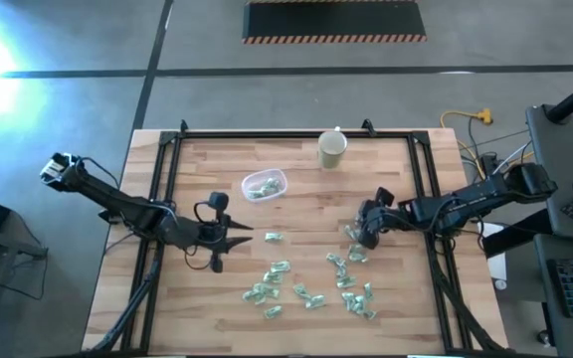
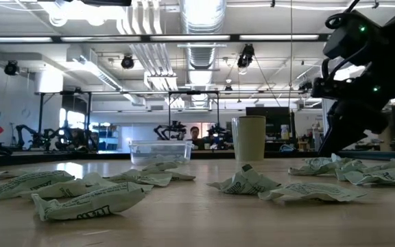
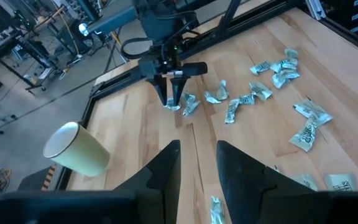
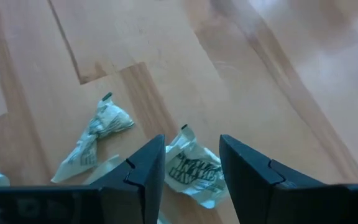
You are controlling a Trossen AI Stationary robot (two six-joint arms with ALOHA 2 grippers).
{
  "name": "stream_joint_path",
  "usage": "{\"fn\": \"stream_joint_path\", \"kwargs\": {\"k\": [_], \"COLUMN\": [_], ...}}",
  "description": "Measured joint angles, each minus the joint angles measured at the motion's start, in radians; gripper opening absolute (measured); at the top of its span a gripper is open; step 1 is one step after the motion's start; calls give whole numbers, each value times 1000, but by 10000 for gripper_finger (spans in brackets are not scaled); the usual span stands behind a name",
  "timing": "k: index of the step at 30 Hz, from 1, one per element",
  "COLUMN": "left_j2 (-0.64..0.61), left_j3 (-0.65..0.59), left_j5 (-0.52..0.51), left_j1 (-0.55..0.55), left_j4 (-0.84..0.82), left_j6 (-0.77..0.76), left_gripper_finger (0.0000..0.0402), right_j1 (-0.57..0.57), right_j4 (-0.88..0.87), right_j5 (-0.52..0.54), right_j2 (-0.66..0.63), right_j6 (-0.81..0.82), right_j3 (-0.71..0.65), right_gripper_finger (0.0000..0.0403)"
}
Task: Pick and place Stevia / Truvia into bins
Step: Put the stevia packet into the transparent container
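The sachets (image 1: 306, 283) lie loose on the wooden surface (image 1: 197, 308), most in a spread across its near half, with one lone sachet (image 1: 274, 237) nearer the middle. A few more sit inside the clear tub (image 1: 265, 184), which stands toward the far side, left of the beige cup (image 1: 331, 149).

At the right end of the spread, one crumpled sachet (image 4: 194, 169) lies directly between the fingers of the right pincer (image 4: 191, 171). The fingers stand apart on either side of it, and from the wrist view they seem not to have clamped it, though the contact itself is hard to judge. A second crumpled sachet (image 4: 95, 134) rests just beside it, outside the fingers. In the high view the right pincer (image 1: 358, 239) is low over the surface at the cluster's upper right edge; the left wrist view shows its tips down by a sachet (image 3: 173, 106).

The left pincer (image 1: 235, 237) waits left of centre, near the lone sachet but apart from it, its fingers (image 3: 163, 168) set a little apart with nothing between them.
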Motion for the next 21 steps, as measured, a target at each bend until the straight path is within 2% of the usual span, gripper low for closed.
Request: {"fn": "stream_joint_path", "kwargs": {"k": [6, 14, 21], "left_j2": [0, 0, 0], "left_j3": [0, -1, -2], "left_j5": [0, 0, 4], "left_j1": [0, -1, -1], "left_j4": [0, 1, -2], "left_j6": [0, 0, -1], "left_gripper_finger": [86, 86, 86], "right_j1": [-19, -42, -42], "right_j4": [11, 56, 37], "right_j5": [-2, -36, -38], "right_j2": [22, 173, 208], "right_j6": [12, -42, -108], "right_j3": [0, 39, 90], "right_gripper_finger": [146, 138, 116]}}
